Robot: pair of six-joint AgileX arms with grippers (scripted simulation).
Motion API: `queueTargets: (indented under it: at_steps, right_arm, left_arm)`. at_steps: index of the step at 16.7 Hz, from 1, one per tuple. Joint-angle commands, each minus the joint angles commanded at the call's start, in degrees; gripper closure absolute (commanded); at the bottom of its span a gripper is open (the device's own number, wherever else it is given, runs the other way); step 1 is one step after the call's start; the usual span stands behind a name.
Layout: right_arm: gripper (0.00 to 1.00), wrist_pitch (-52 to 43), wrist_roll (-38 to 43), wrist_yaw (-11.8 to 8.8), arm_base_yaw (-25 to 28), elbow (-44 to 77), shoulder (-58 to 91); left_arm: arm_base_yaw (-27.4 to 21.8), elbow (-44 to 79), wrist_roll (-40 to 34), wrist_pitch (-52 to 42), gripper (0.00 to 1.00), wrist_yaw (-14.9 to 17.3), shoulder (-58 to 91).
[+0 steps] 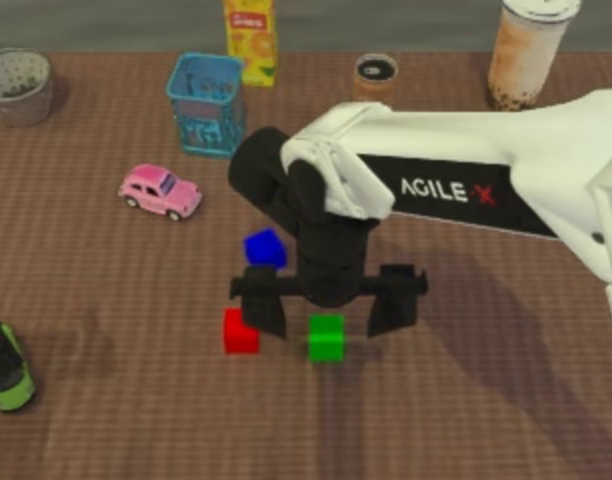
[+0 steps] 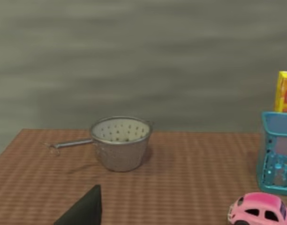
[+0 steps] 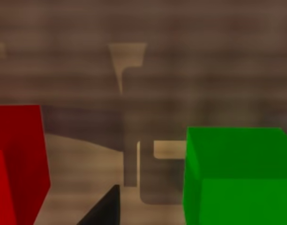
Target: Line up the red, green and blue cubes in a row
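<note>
Right gripper point(image 1: 327, 305), reaching down from the right, spreads wide around the green cube point(image 1: 326, 337), gripping nothing.

- Cubes: three — one red cube point(image 1: 240, 333), one green cube point(image 1: 326, 338), one blue cube point(image 1: 264, 248).
- Toy cars: one pink toy car point(image 1: 160, 191).
- Metal colanders: one point(image 1: 18, 86).
- Blue baskets: one point(image 1: 206, 104).
- Juice cartons: one point(image 1: 250, 40).
- Cups: two — one tall cup point(image 1: 526, 52), one small cup point(image 1: 375, 75).

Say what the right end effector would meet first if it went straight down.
Probably the green cube, between the open right end effector fingers; otherwise the table. Depth is unclear.
</note>
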Motion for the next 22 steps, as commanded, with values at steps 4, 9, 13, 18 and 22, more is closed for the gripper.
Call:
queueTargets:
  at_steps: [4, 9, 13, 18, 22]
  right_arm:
    - [0.00, 0.00, 0.00, 0.00, 0.00, 0.00, 0.00]
    - [0.00, -2.38, 0.03, 0.00, 0.16, 2.06, -0.60]
    - [0.00, -11.28, 0.10, -0.04, 0.45, 7.69, -2.97]
    - [0.00, -13.47, -0.01, -0.04, 0.53, 9.46, -4.04]
    - [0.00, -12.46, -0.89, 0.51, -0.44, 7.97, -5.48]
  left_arm:
    - [0.00, 0.00, 0.00, 0.00, 0.00, 0.00, 0.00]
    - [0.00, 0.00, 0.00, 0.00, 0.00, 0.00, 0.00]
    - [0.00, 0.00, 0.00, 0.00, 0.00, 0.00, 0.00]
    - [0.00, 0.00, 0.00, 0.00, 0.00, 0.00, 0.00]
    - [-0.81, 1.70, 0.51, -1.56, 0.00, 0.41, 1.40]
